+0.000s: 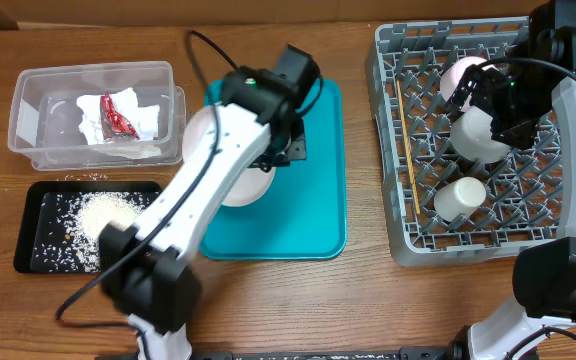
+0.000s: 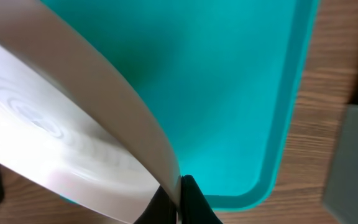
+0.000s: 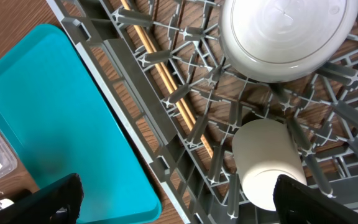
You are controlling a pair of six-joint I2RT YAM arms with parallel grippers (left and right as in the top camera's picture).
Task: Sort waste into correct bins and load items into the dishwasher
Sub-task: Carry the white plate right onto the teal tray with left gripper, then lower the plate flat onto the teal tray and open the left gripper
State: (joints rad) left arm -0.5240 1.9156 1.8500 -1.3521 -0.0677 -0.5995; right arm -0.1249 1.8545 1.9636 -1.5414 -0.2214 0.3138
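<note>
The step in hand looks like loading the last dish. The crumpled white paper napkins (image 1: 146, 121) and small red wrapper (image 1: 118, 115) lie in the clear rectangular plastic tub (image 1: 26, 112), and the loose whitish rice (image 1: 103, 212) is heaped in the shallow black rectangular tray (image 1: 38, 190). The left gripper (image 2: 179, 198) is closed thinly on the rim of the large round pale pink plate (image 2: 73, 124), which sits over the left part of the flat teal tray (image 2: 229, 74). It may be lifted slightly, but the close wrist view does not settle that. The plate looks smooth and glossy, with faint concentric rings on its face.

The next move calls for setting it down flat on the teal tray, left of the large square grey plastic dish rack (image 1: 408, 245). It must stay clear of the upturned grey-white bowl (image 3: 284, 31), the small white cup (image 3: 269, 162) on its side and the wooden chopsticks (image 3: 166, 74). The right gripper (image 3: 179, 202) hangs over the rack, spread wide and holding nothing.
</note>
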